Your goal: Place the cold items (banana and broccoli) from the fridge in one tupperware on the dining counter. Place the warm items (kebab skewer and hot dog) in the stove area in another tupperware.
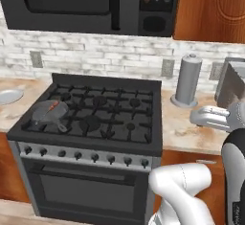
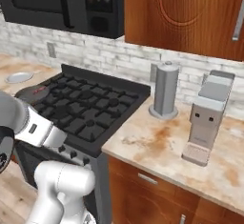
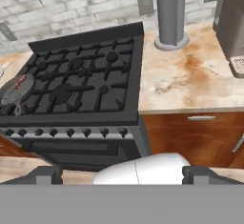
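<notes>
The pincer (image 3: 122,173) is released, its 2 dark fingertips (image 3: 45,174) spread wide at the near edge of the hand view with nothing between them, held back from the black gas range (image 1: 95,111) and pointing toward it. On the range's near-left burner sits a grey skillet (image 1: 47,114) with a reddish item inside; it is too small and blurred to say whether it is the kebab skewer or the hot dog. A row of knobs (image 1: 86,156) runs along the range's front above the oven door. To the left, a round grey plate (image 1: 9,95) rests on the beige marbled surface (image 2: 162,142). To the right of the range on that surface, a grey cylindrical paper towel holder (image 2: 164,92) stands upright near the brick backsplash, and farther right stands a grey coffee machine (image 2: 206,118). A dark microwave (image 1: 91,4) hangs above the range.
</notes>
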Robot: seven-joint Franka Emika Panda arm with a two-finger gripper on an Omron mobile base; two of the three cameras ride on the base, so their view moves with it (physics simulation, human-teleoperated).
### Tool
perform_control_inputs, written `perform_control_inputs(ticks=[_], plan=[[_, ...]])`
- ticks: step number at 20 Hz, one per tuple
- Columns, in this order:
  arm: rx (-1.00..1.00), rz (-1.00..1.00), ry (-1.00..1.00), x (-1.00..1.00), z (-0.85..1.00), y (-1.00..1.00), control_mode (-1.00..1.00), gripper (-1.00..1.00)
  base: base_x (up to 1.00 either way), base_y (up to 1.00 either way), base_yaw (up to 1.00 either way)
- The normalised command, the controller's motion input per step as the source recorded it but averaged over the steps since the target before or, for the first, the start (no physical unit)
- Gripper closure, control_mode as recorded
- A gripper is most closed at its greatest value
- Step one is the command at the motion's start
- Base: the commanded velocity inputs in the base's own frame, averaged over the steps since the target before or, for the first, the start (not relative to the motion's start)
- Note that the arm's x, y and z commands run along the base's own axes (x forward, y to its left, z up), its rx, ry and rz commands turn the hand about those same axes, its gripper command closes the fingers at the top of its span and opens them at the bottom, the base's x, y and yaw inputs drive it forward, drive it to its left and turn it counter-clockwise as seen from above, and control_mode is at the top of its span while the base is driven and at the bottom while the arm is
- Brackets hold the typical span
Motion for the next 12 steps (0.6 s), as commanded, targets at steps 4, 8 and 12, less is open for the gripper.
perform_control_inputs(ticks=[4, 8, 12], plan=[[0.00, 0.00, 0.00, 0.00, 0.00, 0.00, 1.00, -1.00, 0.37, 1.00, -0.43], [0.00, 0.00, 0.00, 0.00, 0.00, 0.00, 1.00, -1.00, 0.31, 1.00, -0.38], [0.00, 0.00, 0.00, 0.00, 0.00, 0.00, 1.00, -1.00, 0.30, 1.00, -0.31]])
